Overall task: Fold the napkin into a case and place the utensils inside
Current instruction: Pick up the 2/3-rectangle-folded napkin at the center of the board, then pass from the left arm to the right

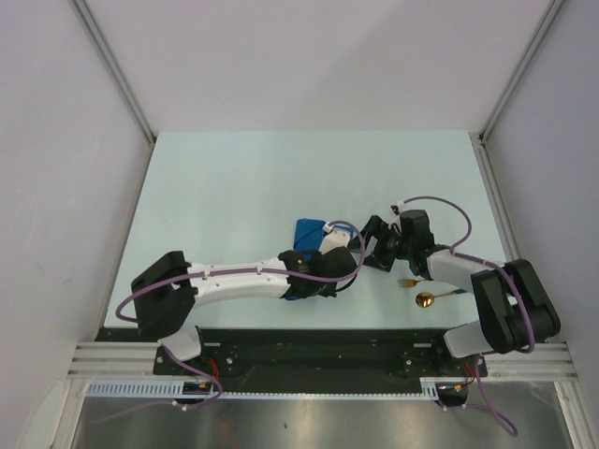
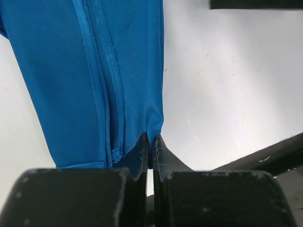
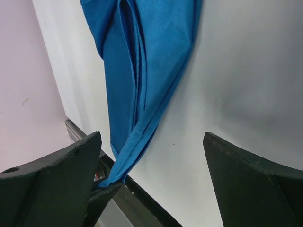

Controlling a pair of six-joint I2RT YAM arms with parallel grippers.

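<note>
The blue napkin (image 1: pixel 307 232) lies folded into a narrow layered strip mid-table, mostly hidden under my left arm in the top view. My left gripper (image 2: pixel 152 138) is shut on the napkin's (image 2: pixel 94 71) near corner, with cloth pinched between the tips. In the right wrist view the napkin (image 3: pixel 142 56) tapers down to that pinched corner. My right gripper (image 3: pixel 151 137) stands open just right of the cloth, nothing between its fingers. It sits in the top view (image 1: pixel 376 239) close beside the left gripper (image 1: pixel 318 267). The utensils, a gold spoon (image 1: pixel 426 299) and fork (image 1: pixel 408 282), lie by the right arm.
The pale table (image 1: pixel 234 187) is walled by white panels at the back and both sides. A black rail (image 1: pixel 309 341) with both arm bases runs along the near edge. The right arm's elbow (image 1: pixel 510 309) sits next to the utensils.
</note>
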